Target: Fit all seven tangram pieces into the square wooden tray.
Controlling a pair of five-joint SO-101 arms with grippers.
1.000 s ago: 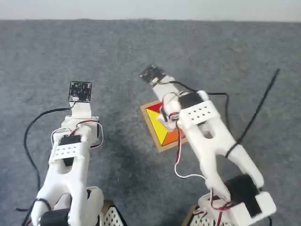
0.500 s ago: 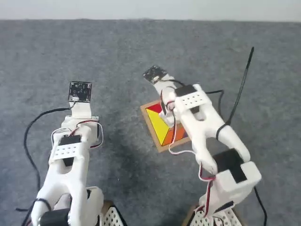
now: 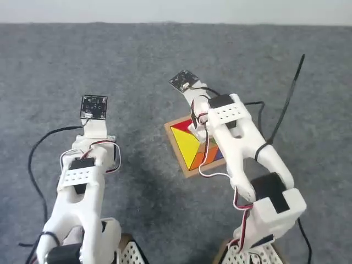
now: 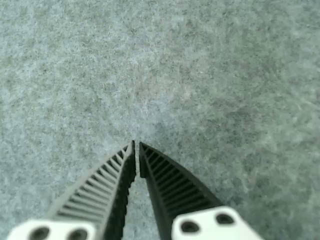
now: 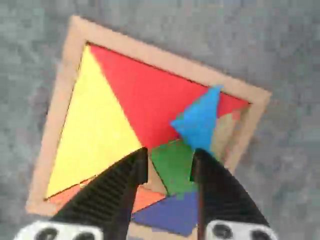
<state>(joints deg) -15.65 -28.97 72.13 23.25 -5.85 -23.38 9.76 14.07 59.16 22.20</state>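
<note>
1. The grey carpeted table runs under both arms.
2. The right arm stretches forward over the square wooden tray. The left arm stands well apart from the tray, over bare carpet.
3. The tray sits on the carpet in front of the right arm, turned so that one corner points back toward the arms.
4. In the right wrist view, the yellow triangle and the red triangle lie flat in the tray, edge to edge, and cover most of its floor.
5. A dark blue piece and an orange piece lie near the tray's rim, beside the yellow triangle.
6. A light blue triangle lies askew, overlapping the red triangle, with a patch of bare tray floor just beside it.
7. The green piece sits touching the light blue triangle.
8. The right gripper hangs over the tray with its jaws partly apart, the green piece showing between them. Whether they touch it cannot be told.
9. The left gripper has its jaws almost together, with nothing between them.
</note>
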